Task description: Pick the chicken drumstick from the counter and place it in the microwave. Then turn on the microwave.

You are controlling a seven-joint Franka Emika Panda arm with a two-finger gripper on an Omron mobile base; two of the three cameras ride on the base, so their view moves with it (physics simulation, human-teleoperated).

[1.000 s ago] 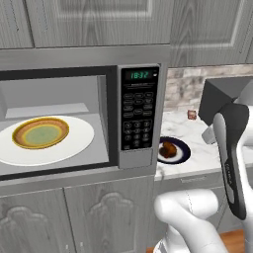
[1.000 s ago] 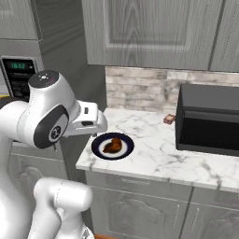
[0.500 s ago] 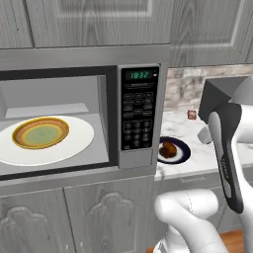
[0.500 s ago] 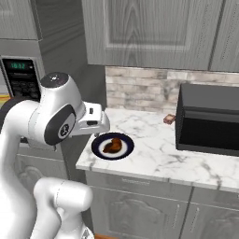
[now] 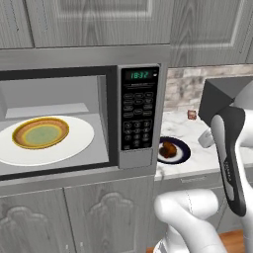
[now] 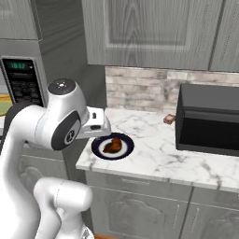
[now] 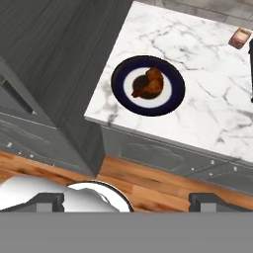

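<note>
The microwave [image 5: 79,118] stands open at the left, its white turntable [image 5: 74,143] carrying a yellow-brown rimmed bowl [image 5: 40,132]. Right of it runs the marbled counter [image 6: 154,156], with a black box appliance [image 6: 208,119] toward its far right end. Near the counter's left front edge sits a dark blue plate [image 7: 148,85], and the chicken drumstick [image 7: 147,84] lies on its white centre; a small reddish item [image 6: 169,119] rests near the back wall.

The pincer [image 7: 126,197] hangs well above the plate, off the counter's front edge, its tips set wide and holding nothing.

The likely risk: the drumstick is glossy and lumpy, so a descent not centred over it could clip the plate rim or pinch only an end, letting it slip. The bowl also crowds the turntable, leaving little room for placing.
</note>
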